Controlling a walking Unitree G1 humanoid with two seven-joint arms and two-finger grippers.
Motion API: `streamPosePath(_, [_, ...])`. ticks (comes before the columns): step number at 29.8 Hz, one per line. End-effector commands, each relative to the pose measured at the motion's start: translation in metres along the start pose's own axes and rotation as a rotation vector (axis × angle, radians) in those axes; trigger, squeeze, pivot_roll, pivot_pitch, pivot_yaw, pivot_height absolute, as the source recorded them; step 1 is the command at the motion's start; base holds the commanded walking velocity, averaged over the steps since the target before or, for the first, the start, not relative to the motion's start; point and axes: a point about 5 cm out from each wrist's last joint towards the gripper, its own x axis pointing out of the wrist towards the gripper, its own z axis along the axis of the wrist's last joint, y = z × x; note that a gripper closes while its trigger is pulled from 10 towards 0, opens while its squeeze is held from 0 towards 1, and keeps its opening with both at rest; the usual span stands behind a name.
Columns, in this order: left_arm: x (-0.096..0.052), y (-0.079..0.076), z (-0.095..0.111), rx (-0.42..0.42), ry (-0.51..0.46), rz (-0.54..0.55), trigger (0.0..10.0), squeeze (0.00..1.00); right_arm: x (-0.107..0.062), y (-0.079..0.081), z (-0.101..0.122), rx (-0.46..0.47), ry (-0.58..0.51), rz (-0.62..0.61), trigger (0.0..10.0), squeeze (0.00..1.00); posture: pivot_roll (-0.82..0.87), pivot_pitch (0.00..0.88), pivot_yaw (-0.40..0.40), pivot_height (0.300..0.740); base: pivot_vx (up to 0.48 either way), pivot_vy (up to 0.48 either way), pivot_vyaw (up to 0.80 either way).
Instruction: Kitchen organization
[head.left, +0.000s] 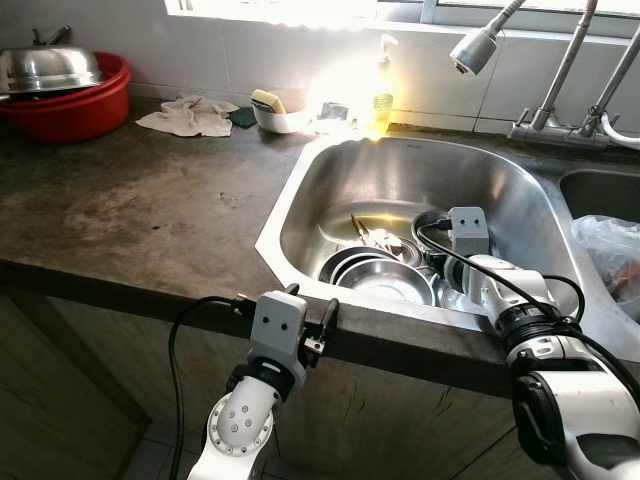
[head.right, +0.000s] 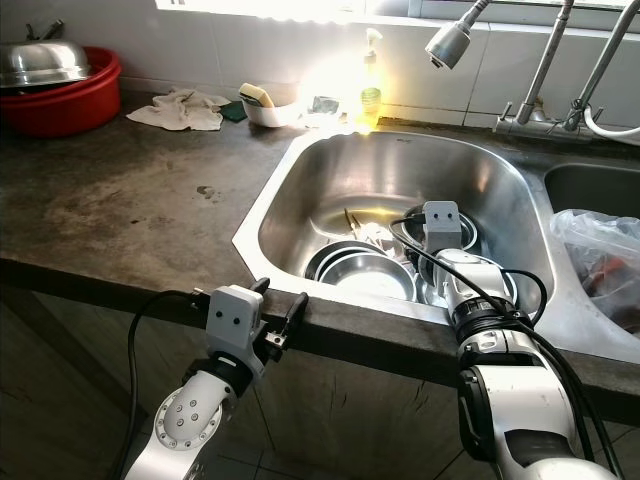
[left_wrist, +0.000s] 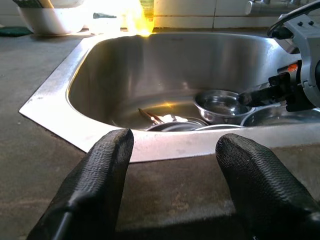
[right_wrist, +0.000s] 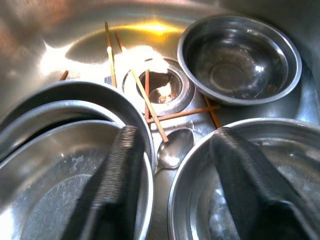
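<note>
A steel sink (head.left: 400, 170) holds a nest of stacked steel bowls (head.left: 375, 275), a small steel bowl (right_wrist: 240, 57), a spoon (right_wrist: 175, 147) and several chopsticks (right_wrist: 147, 102) around the drain (right_wrist: 162, 87). My right gripper (right_wrist: 175, 190) is down inside the sink and open. One finger hangs over the stacked bowls, the other over a separate steel bowl (right_wrist: 280, 170), with the spoon in the gap below. It holds nothing. My left gripper (head.left: 312, 305) stands open and empty at the counter's front edge, pointing toward the sink.
The dark counter (head.left: 150, 200) carries a red basin with a steel lid (head.left: 70, 100), a white cloth (head.left: 190, 115), a white dish with a sponge (head.left: 275, 112) and a soap bottle (head.left: 383, 95). A spray faucet (head.left: 470, 48) hangs over the sink. A plastic bag (head.left: 610, 250) lies in the second sink at right.
</note>
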Motion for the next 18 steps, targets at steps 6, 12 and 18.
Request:
streamPosePath(6, [0.003, 0.000, 0.003, 0.004, -0.010, -0.001, 10.0, 0.00, -0.012, -0.006, 0.031, -0.001, -0.224, -0.031, 10.0, 0.00, 0.15, 0.085, -0.045, 0.740, 0.000, 0.000, 0.00])
streamPosePath(12, [0.006, 0.001, 0.002, 0.004, -0.014, -0.002, 10.0, 0.00, -0.035, -0.003, 0.048, -0.011, -0.423, -0.047, 10.0, 0.00, 0.14, 0.072, -0.041, 0.740, 0.000, 0.000, 0.00])
streamPosePath(18, [0.011, 0.002, 0.003, 0.005, -0.025, -0.003, 10.0, 0.00, -0.080, 0.014, 0.052, -0.083, -0.661, -0.032, 10.0, 0.00, 0.12, 0.048, -0.035, 0.740, 0.000, 0.000, 0.00])
